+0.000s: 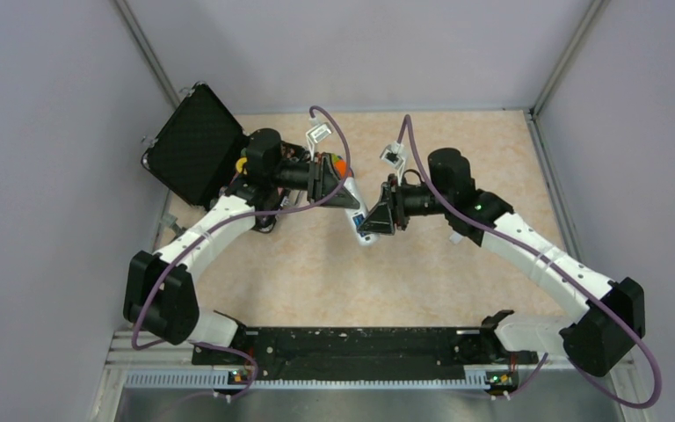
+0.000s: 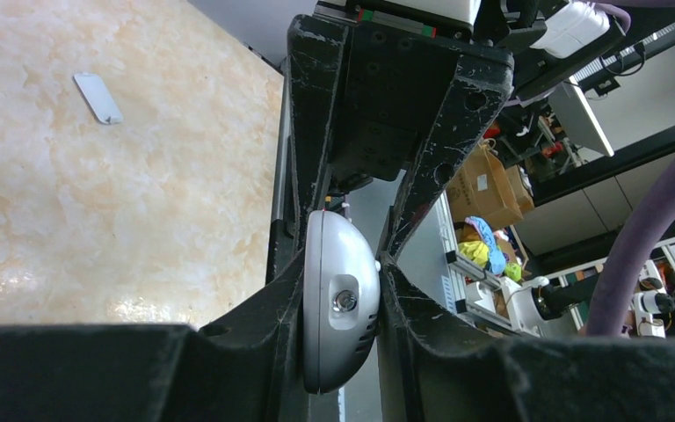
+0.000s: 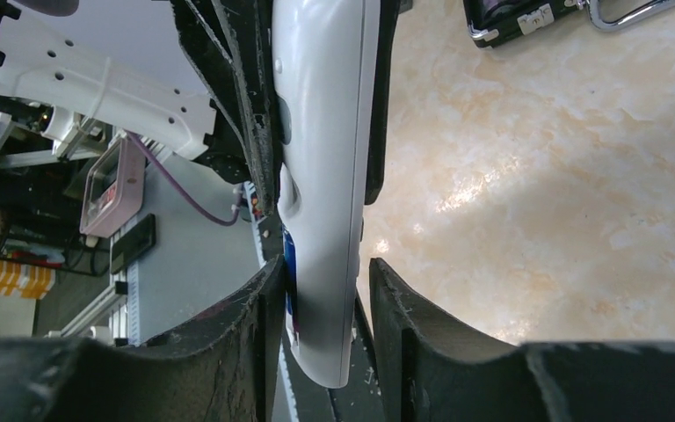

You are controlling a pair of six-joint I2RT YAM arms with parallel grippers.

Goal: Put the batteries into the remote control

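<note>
Top view: both arms are reaching toward mid table (image 1: 316,264), grippers facing each other w/ the remote control (image 1: 352,195) bridging them, lifted off the surface. The L gripper (image 1: 338,189) is gripping its upper end and the R gripper (image 1: 376,220) is sitting at its lower end. An open black case (image 1: 193,145) is lying at far left behind the L arm. Finger gaps are too small to read from up here.

L wrist cam is filling that in: the L gripper (image 2: 343,264) is clamping the remote's rounded grey-white end (image 2: 341,325), pads pressing both sides, jaws part-closed to the remote's width. This view is also showing a small flat white rectangular piece (image 2: 98,97) lying on the table, well apart from the remote.

R wrist cam: the R gripper (image 3: 325,268) is straddling the remote's (image 3: 325,132) other end. One finger (image 3: 264,334) is sitting against the side where a blue battery (image 3: 290,264) is showing; the other finger (image 3: 395,334) is leaving a thin gap, so jaws are part open, not clamping. The battery is visible here, at the remote's edge. The case's corner (image 3: 510,18) is peeking in at top.
</note>
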